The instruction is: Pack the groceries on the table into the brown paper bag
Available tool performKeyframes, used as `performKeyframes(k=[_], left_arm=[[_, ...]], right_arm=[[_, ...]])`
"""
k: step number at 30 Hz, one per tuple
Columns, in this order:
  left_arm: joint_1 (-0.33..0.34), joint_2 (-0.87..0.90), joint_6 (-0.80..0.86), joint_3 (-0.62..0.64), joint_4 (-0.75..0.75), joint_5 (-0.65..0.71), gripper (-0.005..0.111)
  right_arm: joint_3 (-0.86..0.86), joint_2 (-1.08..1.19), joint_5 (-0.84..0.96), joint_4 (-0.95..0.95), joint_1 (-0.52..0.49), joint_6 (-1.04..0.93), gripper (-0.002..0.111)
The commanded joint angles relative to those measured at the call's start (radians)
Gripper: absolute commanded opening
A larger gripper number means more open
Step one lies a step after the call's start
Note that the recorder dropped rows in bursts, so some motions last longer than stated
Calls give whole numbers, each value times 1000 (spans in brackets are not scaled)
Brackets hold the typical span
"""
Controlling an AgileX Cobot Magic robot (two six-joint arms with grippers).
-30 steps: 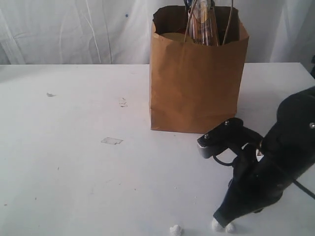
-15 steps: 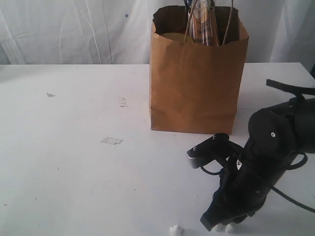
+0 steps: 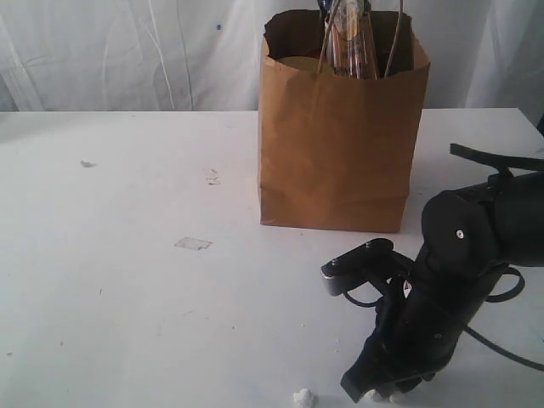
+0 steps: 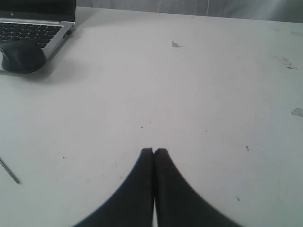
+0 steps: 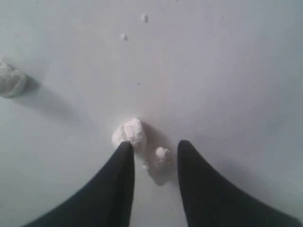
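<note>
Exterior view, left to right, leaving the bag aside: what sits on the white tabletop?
A small grey speck → flat scrap of paper → small white foam lump → black right pincer.

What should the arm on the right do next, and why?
Probably lift straight up and pull back. The right gripper stands open at the table over only small white lumps, not groceries. The paper bag already holds a packet, and no grocery shows on the table in these views.

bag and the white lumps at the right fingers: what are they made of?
Tall brown bag: matte kraft paper, judging by the creases and jagged rim. Small white lumps: likely foam or a crumbly plaster-like stuff, with a rough, porous surface; can't tell which.
</note>
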Motion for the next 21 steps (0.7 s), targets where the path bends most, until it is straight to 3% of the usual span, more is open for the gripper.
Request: performKeyframes(k=[1, 9, 21], left_arm=[[-5, -3, -1, 2, -6, 4, 0], [-5, -3, -1, 2, -6, 4, 0], [-5, -3, -1, 2, -6, 4, 0]], right_arm=[[-1, 13, 23, -7, 4, -7, 25], [-43, 11, 67, -26, 4, -7, 0], [-44, -11, -38, -32, 4, 53, 0]])
